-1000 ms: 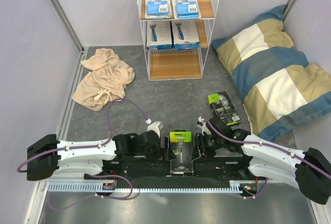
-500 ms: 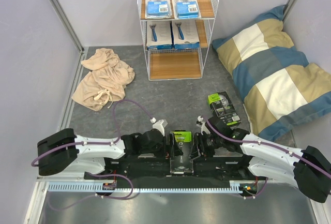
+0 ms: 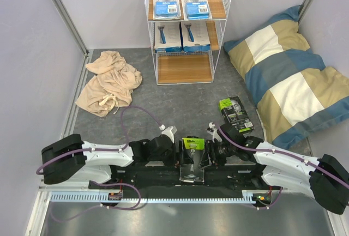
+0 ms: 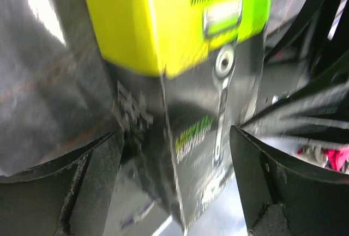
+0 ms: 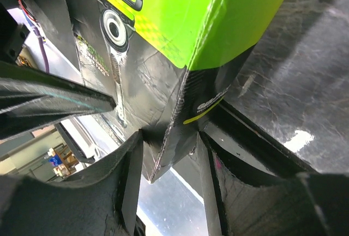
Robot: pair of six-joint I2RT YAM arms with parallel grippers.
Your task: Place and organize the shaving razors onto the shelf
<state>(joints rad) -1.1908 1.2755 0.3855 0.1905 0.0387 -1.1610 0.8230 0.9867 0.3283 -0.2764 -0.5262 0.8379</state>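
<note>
Over the last second the left arm has swung inward along the near edge. That brings the left gripper (image 4: 175,151) up to the black-and-green box (image 3: 192,153), which has barely shifted.

We read this as a handover. The right gripper (image 5: 170,165) clamps the box's lower edge and holds it upright between the two arms. The left gripper's jaws stand wide, one to each side of the box. The left wrist view is blurred, so we cannot confirm that either finger touches it.

Next, we judge, the left jaws need to close squarely on the box before the right lets go. The box can then be carried to the shelf (image 3: 184,68), well apart at the far wall. A second black-and-green box (image 3: 235,113) lies on the floor beside the right arm.
</note>
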